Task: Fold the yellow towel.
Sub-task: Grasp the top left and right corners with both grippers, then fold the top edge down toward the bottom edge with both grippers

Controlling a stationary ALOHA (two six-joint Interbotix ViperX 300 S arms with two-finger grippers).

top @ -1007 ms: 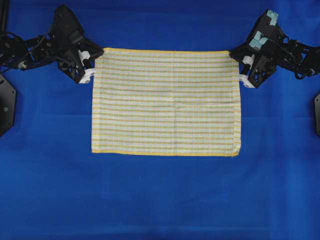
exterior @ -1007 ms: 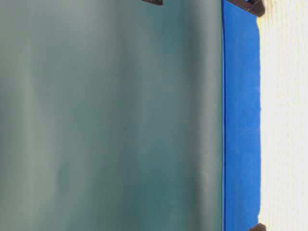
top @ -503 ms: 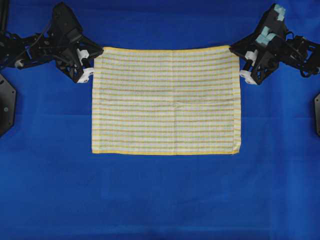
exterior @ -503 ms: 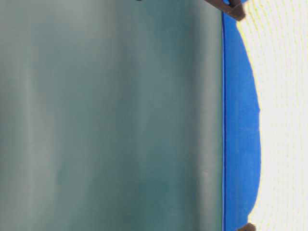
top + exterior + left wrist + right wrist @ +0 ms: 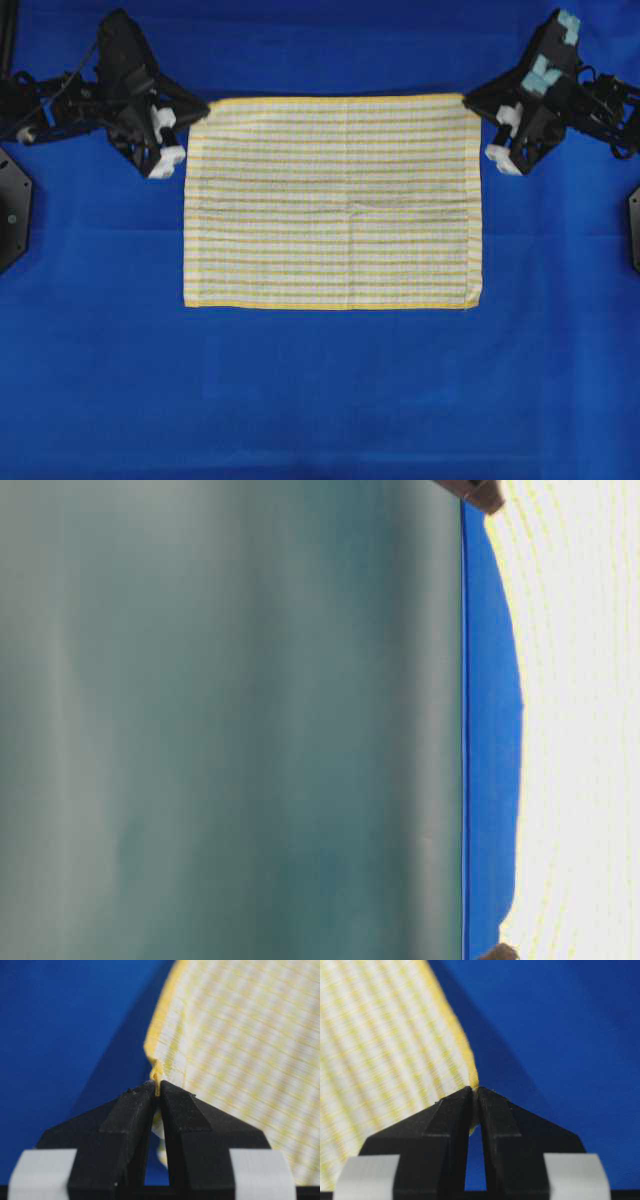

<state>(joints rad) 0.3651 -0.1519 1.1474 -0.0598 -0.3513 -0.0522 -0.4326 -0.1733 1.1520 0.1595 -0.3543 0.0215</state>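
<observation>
With the towel (image 5: 333,200) spread mid-table on the blue cloth (image 5: 320,400), the left hand (image 5: 156,1091) and right hand (image 5: 473,1091) each pinch a far corner, lifting that edge, which likely next needs carrying evenly over to the near edge.

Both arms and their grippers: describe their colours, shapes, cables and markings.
Both arms are matte black, angular linkages with thin dark cables along them. The left gripper and right gripper have black wedge-shaped fingers tapering to a point, each with a white band near its base. The right arm carries pale teal tape patches.
</observation>
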